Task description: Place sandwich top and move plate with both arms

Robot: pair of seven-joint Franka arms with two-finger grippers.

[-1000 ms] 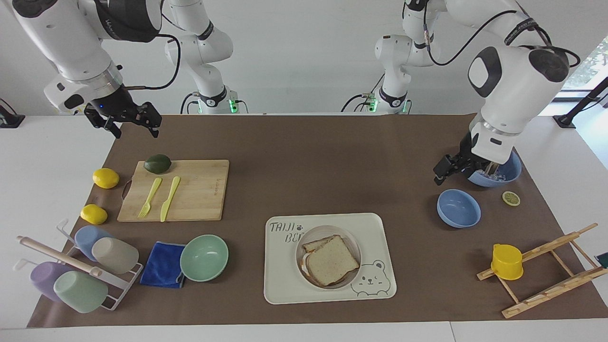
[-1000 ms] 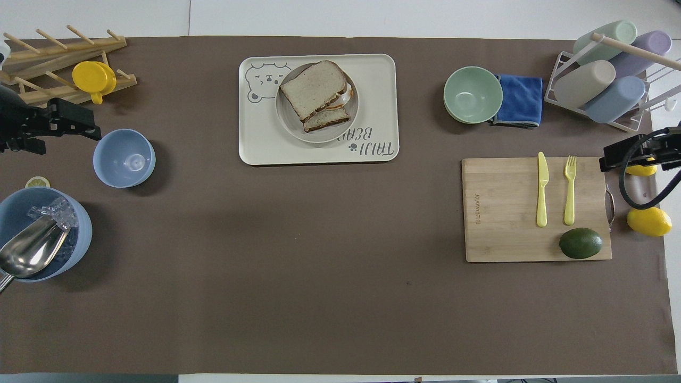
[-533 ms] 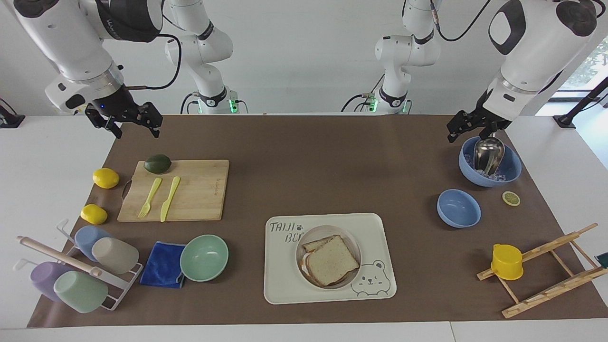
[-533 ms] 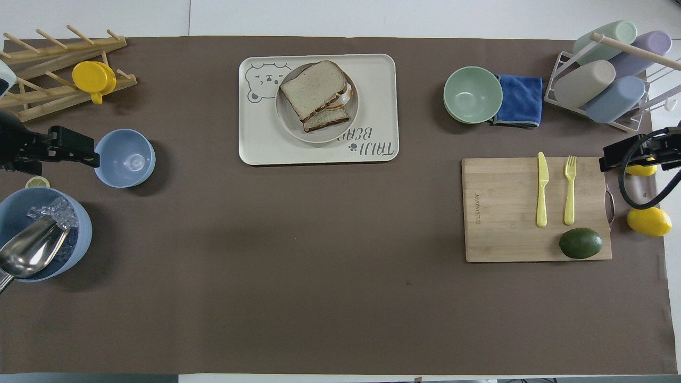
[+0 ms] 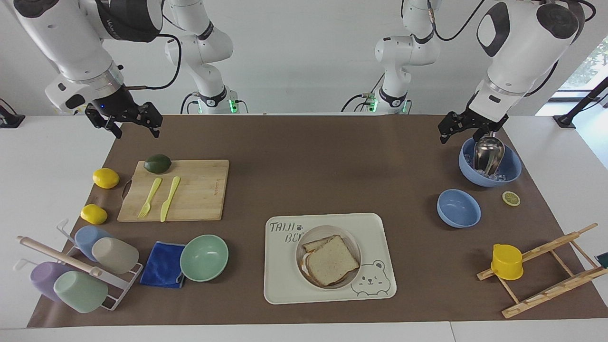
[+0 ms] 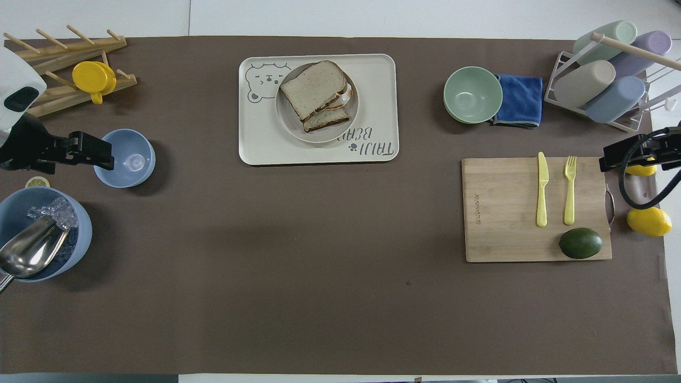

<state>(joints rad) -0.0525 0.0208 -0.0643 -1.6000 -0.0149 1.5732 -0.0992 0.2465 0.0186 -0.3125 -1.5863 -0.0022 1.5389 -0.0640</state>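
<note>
The sandwich top [image 5: 332,260] [image 6: 313,86], a pale bread slice with a brown crust, lies askew on another slice on the plate [image 5: 352,243] [image 6: 352,114]. The off-white plate sits in the cream bear tray [image 5: 375,232] [image 6: 255,143]. My left gripper [image 5: 453,130] [image 6: 104,154] hangs open and empty in the air at the left arm's end, beside the ice bowl [image 5: 510,171] [image 6: 80,223]. My right gripper [image 5: 133,124] [image 6: 606,159] waits open and empty above the mat's edge at the right arm's end, near the avocado [image 5: 157,163].
A cutting board [image 5: 199,194] carries the avocado, a yellow fork and a knife; two lemons [image 5: 105,178] lie beside it. A mint bowl [image 5: 204,257], blue cloth and cup rack [image 5: 71,270] stand farther out. A small blue bowl [image 5: 458,208], lemon slice and wooden rack with a yellow cup [image 5: 507,261] are at the left arm's end.
My left gripper has shifted a little toward the table's middle. The right arm has not moved.
</note>
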